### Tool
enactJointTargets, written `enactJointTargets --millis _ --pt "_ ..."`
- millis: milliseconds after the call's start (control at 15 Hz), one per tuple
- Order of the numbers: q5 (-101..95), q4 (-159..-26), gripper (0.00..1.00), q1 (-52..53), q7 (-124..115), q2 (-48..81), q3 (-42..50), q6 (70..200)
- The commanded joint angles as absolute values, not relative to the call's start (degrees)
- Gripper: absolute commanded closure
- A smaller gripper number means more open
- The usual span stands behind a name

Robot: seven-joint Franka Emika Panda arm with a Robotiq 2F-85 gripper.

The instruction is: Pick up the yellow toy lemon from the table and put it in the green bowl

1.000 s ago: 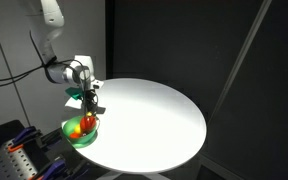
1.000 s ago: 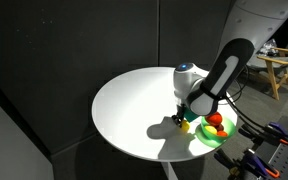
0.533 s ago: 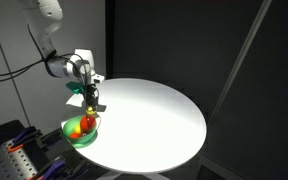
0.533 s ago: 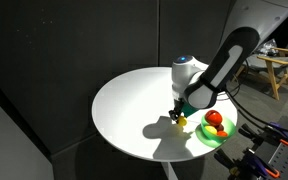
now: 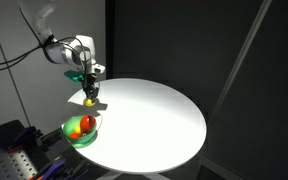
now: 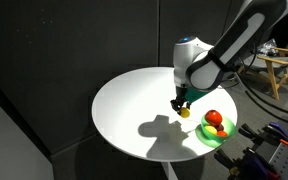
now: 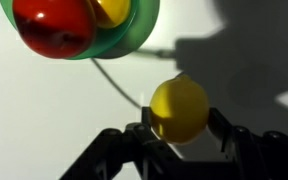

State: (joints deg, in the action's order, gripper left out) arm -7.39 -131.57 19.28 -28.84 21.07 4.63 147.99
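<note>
The robot's arm (image 5: 46, 14) is showing smooth white covers and a round white wrist (image 6: 189, 52), a thin dark cable (image 5: 14, 64) is hanging off it, and its gripper (image 7: 181, 125) is showing black fingers (image 7: 230, 135).

A robotics lab, by every sign: black panels (image 6: 54, 60) hang behind the round white tabletop (image 6: 129, 105) in both exterior views, closing it off like a test booth. A big white-and-black robot arm (image 6: 234, 45) reaches in over it, and a cable (image 5: 9, 65) trails across a pale wall (image 5: 2, 100). Low beside the tabletop sits a clutter of red, white and blue gear (image 5: 14, 160) — and past the panels a wooden armchair (image 6: 277, 68) stands in a brighter room.
</note>
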Motion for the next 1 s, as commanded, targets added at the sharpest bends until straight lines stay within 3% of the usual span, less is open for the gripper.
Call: enactJointTargets --millis 0,933 --pt "-7.2 -135.6 0.67 16.7 -26.7 14.2 2.4 145.3" --pt "-6.6 -150.3 0.67 12.8 -27.1 -2.9 -4.4 145.4"
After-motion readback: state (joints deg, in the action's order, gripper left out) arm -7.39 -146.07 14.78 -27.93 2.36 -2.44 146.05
